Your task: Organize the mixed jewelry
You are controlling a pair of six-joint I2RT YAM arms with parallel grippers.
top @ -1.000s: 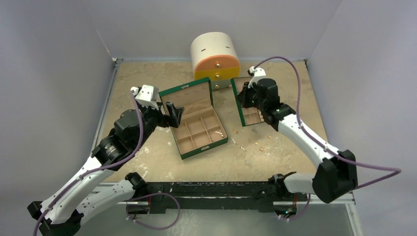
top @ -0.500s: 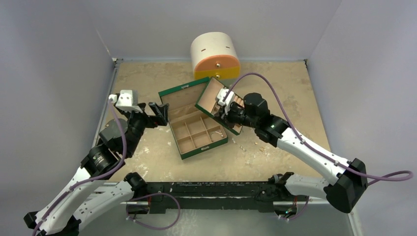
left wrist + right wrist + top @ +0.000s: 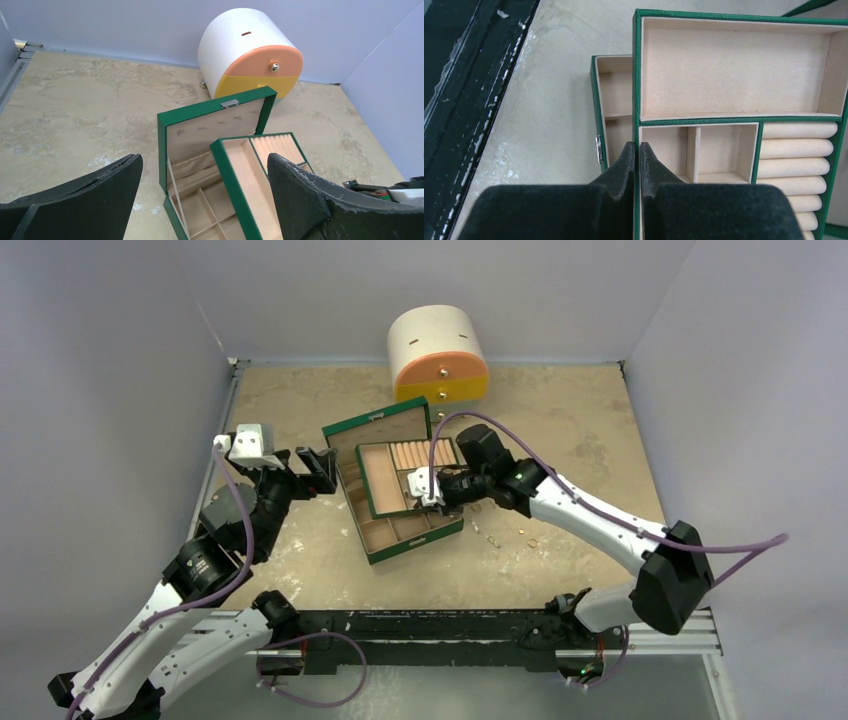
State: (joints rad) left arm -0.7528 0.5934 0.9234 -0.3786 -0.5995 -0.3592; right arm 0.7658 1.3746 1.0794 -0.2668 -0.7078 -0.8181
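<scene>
My right gripper [image 3: 424,491] is shut on the side wall of the tan divided tray [image 3: 392,468] and holds it roughly level over the open green box [image 3: 412,531]. In the right wrist view the fingertips [image 3: 626,156] pinch the tray's green rim, with the tray [image 3: 734,75] ahead and the box [image 3: 616,95] below it. My left gripper [image 3: 316,469] is open and empty, left of the box lid [image 3: 372,430]; its view shows the lid [image 3: 215,127] and the tray [image 3: 250,175] between its jaws. The mixed jewelry lies on the table right of the box: a gold ring [image 3: 532,541] and a thin chain [image 3: 491,536].
A white round drawer unit [image 3: 437,352] with an orange and yellow front stands at the back, behind the box; it also shows in the left wrist view [image 3: 250,55]. Grey walls close in the table on three sides. A black rail [image 3: 440,625] runs along the near edge.
My right gripper has carried the tray from the right of the box leftwards and turned it flat over the box. My left arm drew back to the left and then stayed.
</scene>
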